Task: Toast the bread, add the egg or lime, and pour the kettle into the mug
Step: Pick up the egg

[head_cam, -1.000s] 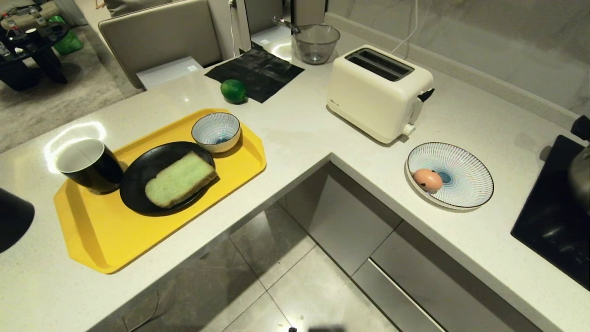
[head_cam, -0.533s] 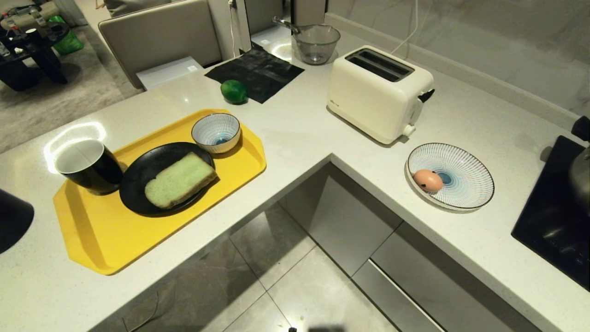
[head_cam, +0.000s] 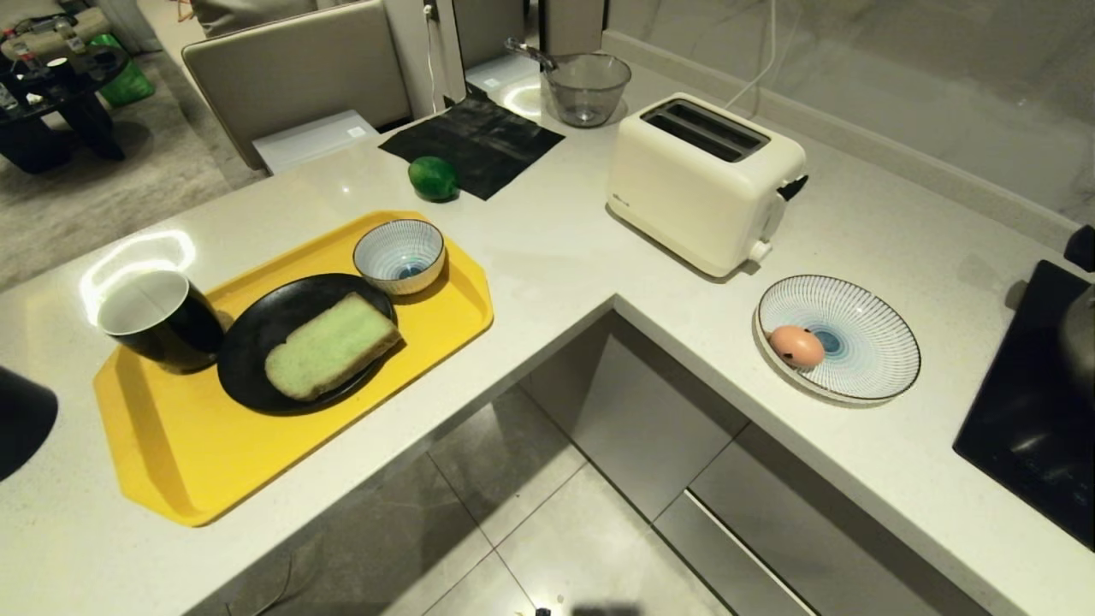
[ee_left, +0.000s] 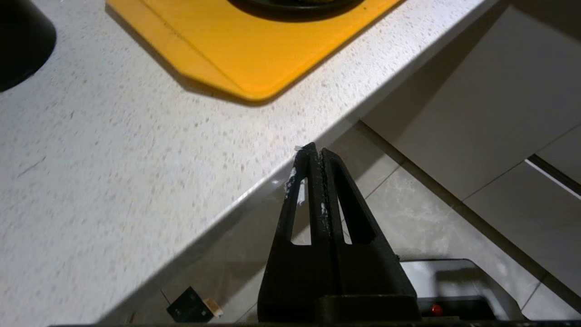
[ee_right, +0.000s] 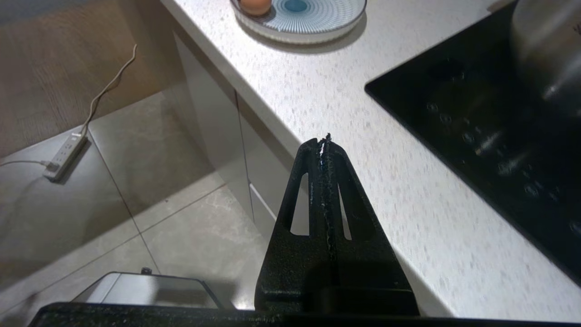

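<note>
1. There is one bread (head_cam: 331, 346), one egg (head_cam: 796, 346), one lime (head_cam: 433, 177), one mug (head_cam: 160, 318) and one toaster (head_cam: 703, 182).
2. There are two plates: a black plate (head_cam: 257, 359) and a striped plate (head_cam: 864, 329). There is also one small striped bowl (head_cam: 399, 254).
3. The bread lies flat on the black plate. The black plate, the mug and the small striped bowl all sit on one yellow tray (head_cam: 197, 453) on the left part of the tabletop (head_cam: 547, 248).
4. The mug stands just beside the black plate, on the far left of the tray.
5. The lime rests on the tabletop behind the tray, touching the edge of a black mat (head_cam: 479, 141).
6. The egg lies in the striped plate, on the right part of the tabletop, in front of the toaster.
7. Only a dark rounded bit of the kettle (head_cam: 24, 419) shows at the left edge, near the tray.
8. The left tool (ee_left: 314, 154) is closed tight and holds nothing. It hangs by the tabletop edge, near a corner of the yellow tray (ee_left: 254, 54), well apart from the bread.
9. The right tool (ee_right: 323, 141) is closed tight and holds nothing. It hangs over the tabletop edge, beside a black cooktop (ee_right: 476, 127). The egg (ee_right: 255, 6) in its striped plate (ee_right: 317, 22) is well ahead of it.
</note>
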